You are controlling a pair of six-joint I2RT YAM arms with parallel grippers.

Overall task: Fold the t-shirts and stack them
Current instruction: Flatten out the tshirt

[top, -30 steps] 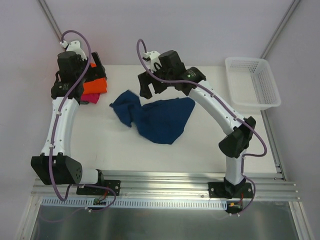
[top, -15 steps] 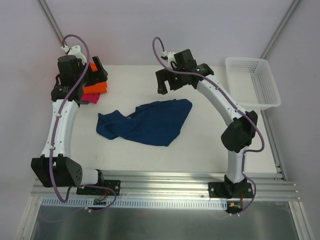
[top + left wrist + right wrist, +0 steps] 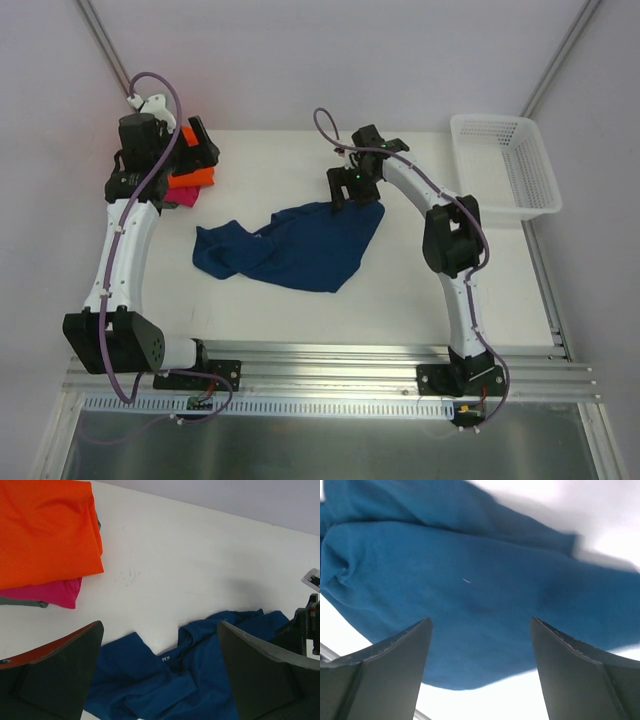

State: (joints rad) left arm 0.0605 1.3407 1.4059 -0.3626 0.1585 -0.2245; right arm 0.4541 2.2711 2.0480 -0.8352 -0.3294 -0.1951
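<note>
The navy blue t-shirt (image 3: 295, 245) lies crumpled in the middle of the table; a small white print shows. It also shows in the left wrist view (image 3: 200, 680) and fills the right wrist view (image 3: 470, 595). Folded orange (image 3: 190, 177) and pink (image 3: 180, 197) t-shirts are stacked at the back left, partly hidden by my left arm; they show in the left wrist view, orange (image 3: 45, 530) over pink (image 3: 50, 592). My left gripper (image 3: 192, 150) is open and empty above the stack. My right gripper (image 3: 352, 190) is open and empty, low over the navy shirt's far right corner.
A white lattice basket (image 3: 505, 165) stands at the back right corner. The table's white surface (image 3: 420, 290) runs to the metal rails at the near edge. A grey strip of cloth (image 3: 20, 601) peeks out under the pink shirt.
The navy shirt dropped from the right gripper and spread flatter toward the left. My right gripper swung right, then came down onto the shirt's far right corner. The left arm barely moved.
</note>
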